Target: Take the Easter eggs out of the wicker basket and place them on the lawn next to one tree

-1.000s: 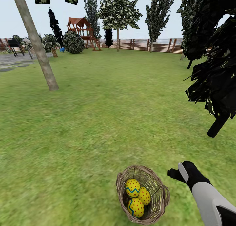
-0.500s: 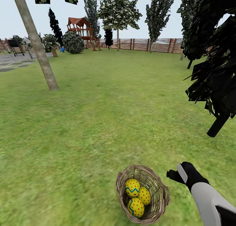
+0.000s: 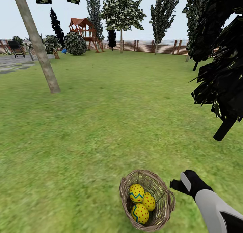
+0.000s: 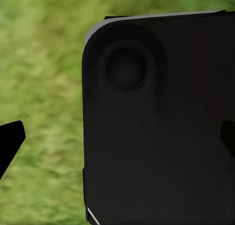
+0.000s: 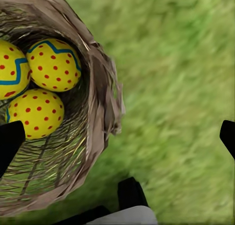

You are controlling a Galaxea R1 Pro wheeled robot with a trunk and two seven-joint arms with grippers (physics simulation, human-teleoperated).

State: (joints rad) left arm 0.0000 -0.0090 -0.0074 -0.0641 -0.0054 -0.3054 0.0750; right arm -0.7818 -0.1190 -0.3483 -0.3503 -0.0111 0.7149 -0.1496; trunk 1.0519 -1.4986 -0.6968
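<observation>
Brown woven wicker basket sits on the lawn at the lower middle of the head view, with the three Easter eggs inside it touching each other, and the right gripper hangs just beside its right rim; in the right wrist view its two fingertips stand wide apart. About the left gripper I can tell that it is wide open. Farther, at the upper left of the frame, the tree leans, and behind it are the red playset and the wooden fence.
</observation>
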